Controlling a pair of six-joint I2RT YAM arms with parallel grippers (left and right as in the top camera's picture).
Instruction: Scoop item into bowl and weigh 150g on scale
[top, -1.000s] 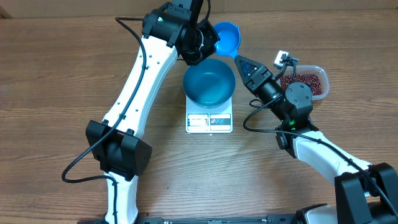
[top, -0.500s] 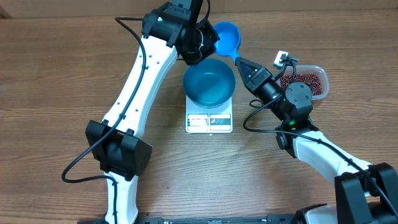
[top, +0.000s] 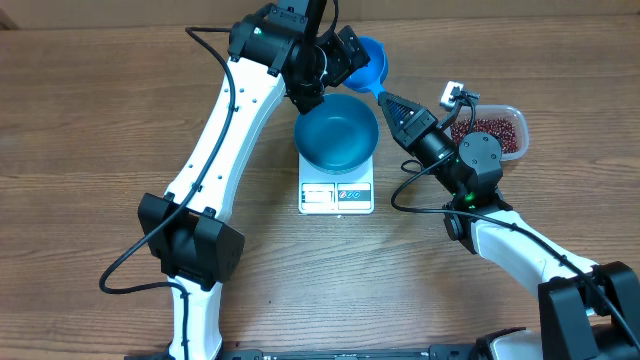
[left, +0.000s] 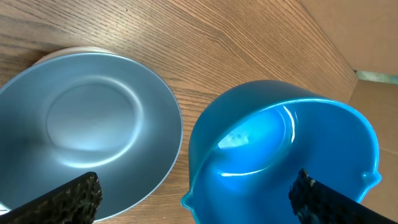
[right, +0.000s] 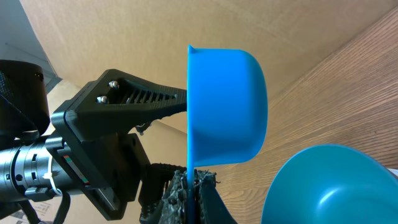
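Overhead view of a wooden table (top: 80, 120). A deep, smooth-walled blue bowl (top: 336, 135) sits empty on a flat white square scale (top: 336, 195). At 3 o'clock from it, well apart, a clear rounded tub (top: 515, 117) holds the loose red-brown beans (top: 488, 130).

At 1 o'clock from the bowl, a glossy blue plastic scoop (top: 368, 62) hangs in the air, empty and tipped on its side. The right gripper (right: 193, 186) is pinched tight on its thin handle. The left gripper (left: 194, 182) stands with jaws wide apart, one rough black finger over the bowl and the other over the scoop's cup.

Risks, as a judgement:
- The fingertip pinch on a slick, narrow handle looks likely to let the scoop swivel or slip.
- The open left jaws sit close enough to knock the scoop, or nudge the bowl off centre on the scale.
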